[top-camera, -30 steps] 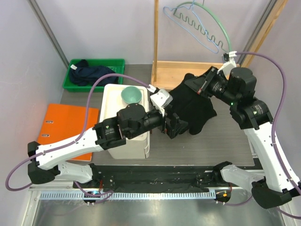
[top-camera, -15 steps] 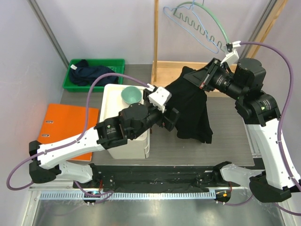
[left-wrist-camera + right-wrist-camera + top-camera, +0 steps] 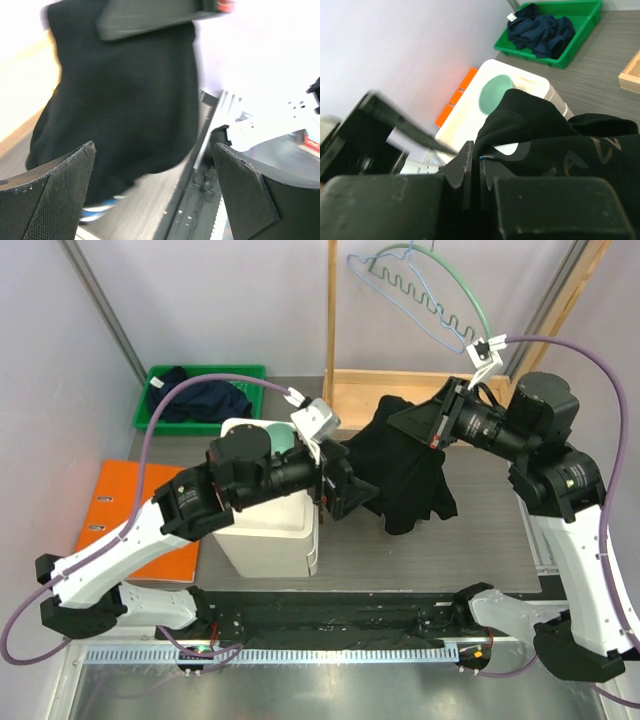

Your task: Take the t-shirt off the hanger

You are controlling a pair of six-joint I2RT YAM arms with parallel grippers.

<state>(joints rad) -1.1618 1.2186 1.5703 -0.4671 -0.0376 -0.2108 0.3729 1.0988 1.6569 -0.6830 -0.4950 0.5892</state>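
The black t-shirt (image 3: 410, 475) hangs in the air over the table, bunched at its top. My right gripper (image 3: 437, 426) is shut on that top fold (image 3: 545, 130), and a thin blue edge (image 3: 486, 158) shows right at the pinch of my right gripper (image 3: 474, 150). Whether that is the hanger I cannot tell. My left gripper (image 3: 348, 492) stands wide open just left of the cloth, nothing between its fingers. In the left wrist view the shirt (image 3: 125, 90) fills the space beyond the left gripper (image 3: 155, 150), with a blurred blue strip (image 3: 97, 212) under its lower edge.
A white bin (image 3: 270, 535) with a green bowl sits under the left arm. Behind it is a green tray (image 3: 160, 420) of dark blue clothes, and to the left of the bin is an orange folder (image 3: 140, 510). A wooden rack (image 3: 370, 390) stands at the back, with blue and green wire hangers (image 3: 420, 295) above.
The right gripper has lifted the hanging shirt a little higher. The left arm has risen and drawn back left, its open gripper now beside the shirt's left edge.
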